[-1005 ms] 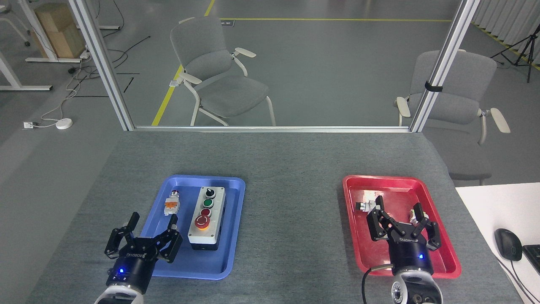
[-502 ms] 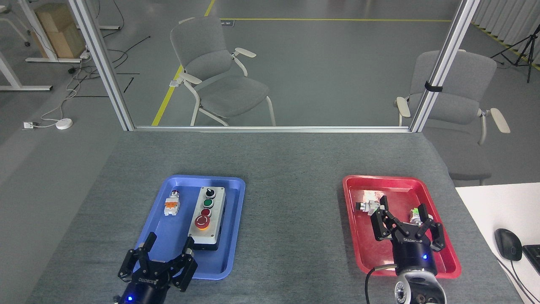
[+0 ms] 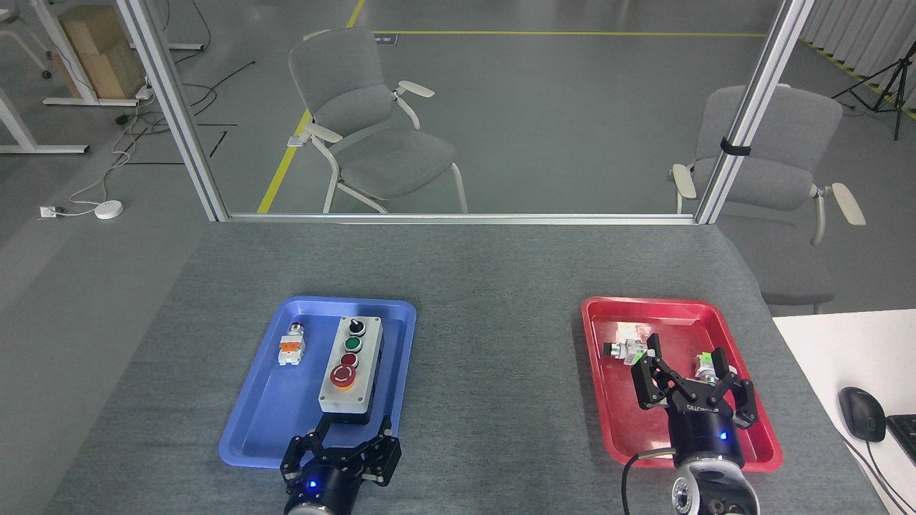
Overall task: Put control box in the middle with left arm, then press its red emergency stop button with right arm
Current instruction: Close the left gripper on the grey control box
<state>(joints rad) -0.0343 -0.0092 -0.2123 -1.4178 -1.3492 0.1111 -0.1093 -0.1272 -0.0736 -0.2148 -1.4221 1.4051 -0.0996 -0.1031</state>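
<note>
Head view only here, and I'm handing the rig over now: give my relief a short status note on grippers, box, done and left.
Left gripper: open, empty, at the near end of the control box, not touching it.
Right gripper: open, empty, over the red tray.
Control box lies in the blue tray, red emergency stop button toward the near end, facing up.
Done: nothing yet.
Left: grasp box with left, set it mid-table, press stop button with right.

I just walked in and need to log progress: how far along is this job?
Barely started. Nothing is done: the control box lies in the blue tray, not mid-table. In hand: the left gripper is open at the box's near end. Left: grasping, moving it, then the right gripper pressing the red emergency stop button.
</note>
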